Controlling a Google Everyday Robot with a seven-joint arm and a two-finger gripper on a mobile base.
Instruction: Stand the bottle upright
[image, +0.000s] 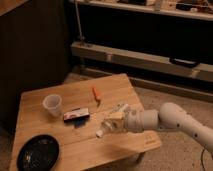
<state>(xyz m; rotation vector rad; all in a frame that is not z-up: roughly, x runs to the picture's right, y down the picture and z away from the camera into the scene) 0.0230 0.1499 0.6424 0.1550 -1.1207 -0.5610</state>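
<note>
The bottle (106, 127) is a small whitish plastic bottle. It is held slanted in my gripper above the wooden table (60, 145) near the front right, with its white cap pointing to the lower left. My gripper (118, 117) is at the bottle's upper right end, right against it, with the white arm reaching in from the right. The far end of the bottle is hidden by the gripper.
A translucent plastic cup (52, 105) stands at the table's left. A small dark packet (76, 115) lies left of the bottle. A small orange carrot-like item (96, 94) lies behind it. A black plate (38, 153) sits at the front left corner. The table's right edge is close to the gripper.
</note>
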